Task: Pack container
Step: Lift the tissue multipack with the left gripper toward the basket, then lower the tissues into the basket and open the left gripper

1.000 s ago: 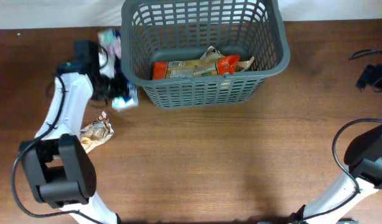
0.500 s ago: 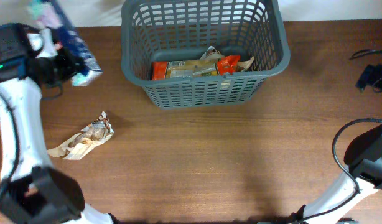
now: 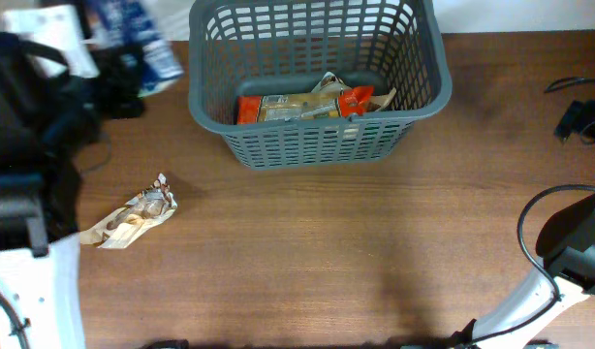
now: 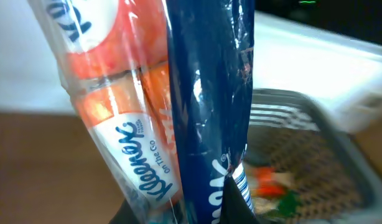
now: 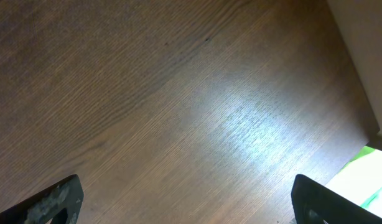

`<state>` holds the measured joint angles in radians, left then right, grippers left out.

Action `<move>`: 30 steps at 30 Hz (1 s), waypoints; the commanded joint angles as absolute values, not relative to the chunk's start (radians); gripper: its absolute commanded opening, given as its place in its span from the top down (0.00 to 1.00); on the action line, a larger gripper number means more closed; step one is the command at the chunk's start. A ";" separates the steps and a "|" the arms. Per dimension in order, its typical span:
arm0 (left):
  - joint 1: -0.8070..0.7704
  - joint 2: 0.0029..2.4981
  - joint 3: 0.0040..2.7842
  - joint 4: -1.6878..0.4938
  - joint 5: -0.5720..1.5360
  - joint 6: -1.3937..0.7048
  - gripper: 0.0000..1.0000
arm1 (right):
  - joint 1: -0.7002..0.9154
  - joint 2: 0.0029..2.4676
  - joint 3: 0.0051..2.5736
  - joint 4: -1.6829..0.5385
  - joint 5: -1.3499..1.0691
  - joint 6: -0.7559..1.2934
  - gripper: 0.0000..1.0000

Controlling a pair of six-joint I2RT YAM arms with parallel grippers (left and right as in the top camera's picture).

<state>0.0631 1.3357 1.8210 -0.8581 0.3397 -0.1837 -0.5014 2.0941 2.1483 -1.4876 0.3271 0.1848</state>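
The container [image 3: 317, 145] is a dark grey lattice basket at the back middle of the table, and it shows blurred in the left wrist view [image 4: 315, 149]. Orange and tan food packets [image 3: 302, 105] lie inside it. My left gripper [image 3: 118, 78] is raised high to the left of the basket, shut on a blue and orange Kleenex tissue pack [image 3: 138, 39]. Up close the pack [image 4: 203, 93] stands upright between the jaws of the left gripper [image 4: 191, 214]. My right gripper [image 5: 191, 205] is open over bare wood, fingers [image 5: 54, 199] wide apart.
A crumpled tan snack packet [image 3: 135, 215] lies on the table at the left, in front of the basket. The right arm [image 3: 569, 257] stays at the front right corner. Black cables [image 3: 579, 111] lie at the far right edge.
The left arm has risen toward the camera, carrying the tissue pack from beside the basket's left wall out to the left, then back toward the basket. The right arm has not moved.
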 commanded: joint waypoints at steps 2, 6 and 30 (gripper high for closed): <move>-0.132 1.368 1.830 -0.790 0.343 -0.167 0.98 | -0.505 2.088 2.143 -1.487 0.325 0.200 0.01; -0.239 1.427 1.830 -0.730 0.335 -0.155 0.98 | -0.505 2.088 2.143 -1.487 0.324 0.200 0.01; -0.371 1.833 1.830 -0.572 0.183 0.032 0.98 | -0.505 2.088 2.143 -1.487 0.325 0.200 0.01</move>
